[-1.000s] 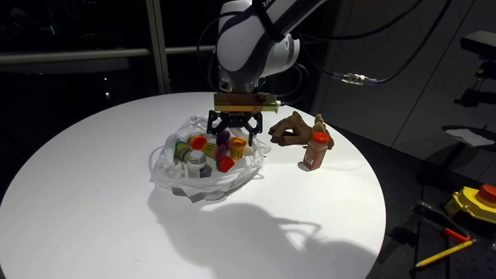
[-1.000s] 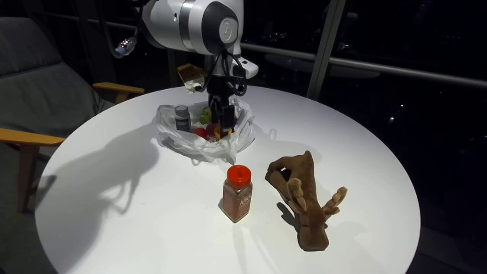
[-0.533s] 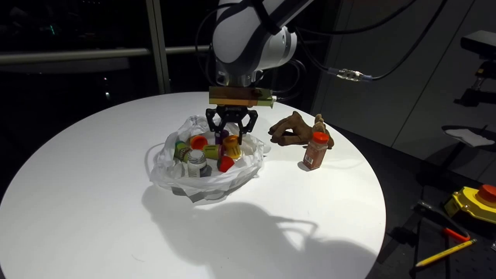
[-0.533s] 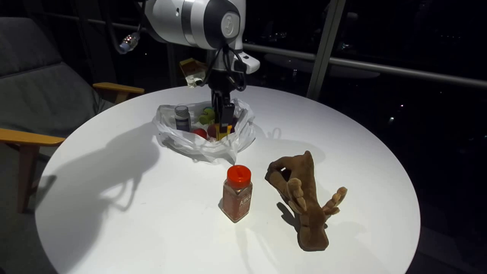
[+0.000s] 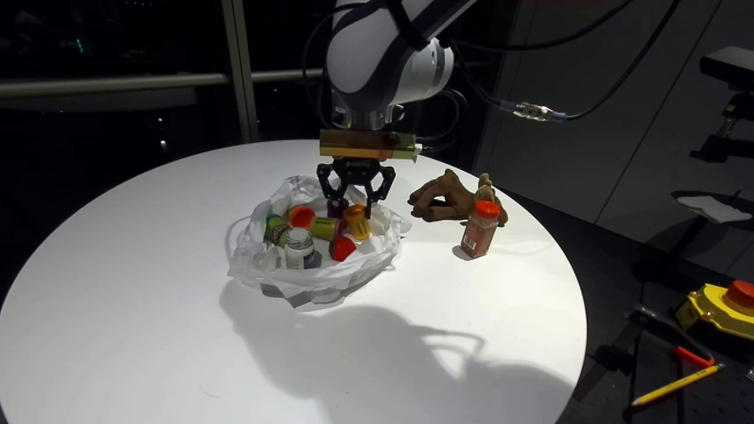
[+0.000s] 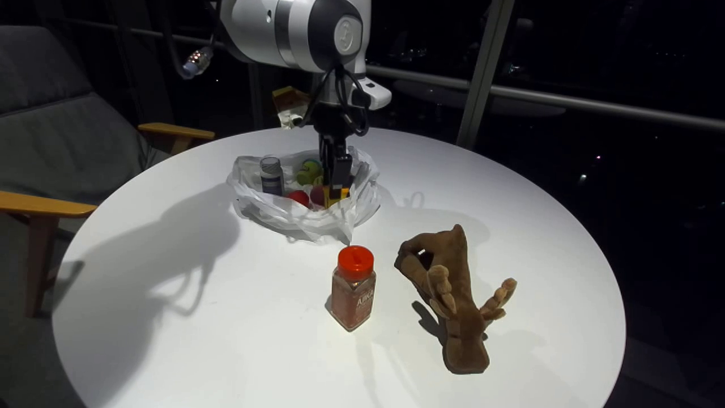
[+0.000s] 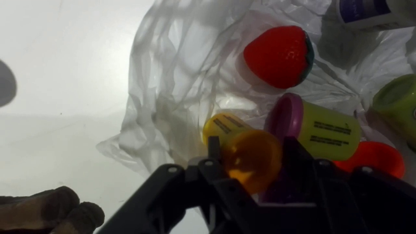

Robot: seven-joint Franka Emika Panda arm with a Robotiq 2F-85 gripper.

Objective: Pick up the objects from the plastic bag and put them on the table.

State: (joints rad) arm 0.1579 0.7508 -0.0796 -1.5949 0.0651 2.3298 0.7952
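Jaws have narrowed partway from wide and clasp the orange-lidded tub, though the dim wrist view leaves one contact unclear; newly tilted, it sits within the plastic bag, so lift and carry to the tabletop presumably remain.

One bag, one strawberry, one plush animal, two bottles, perhaps five tubs
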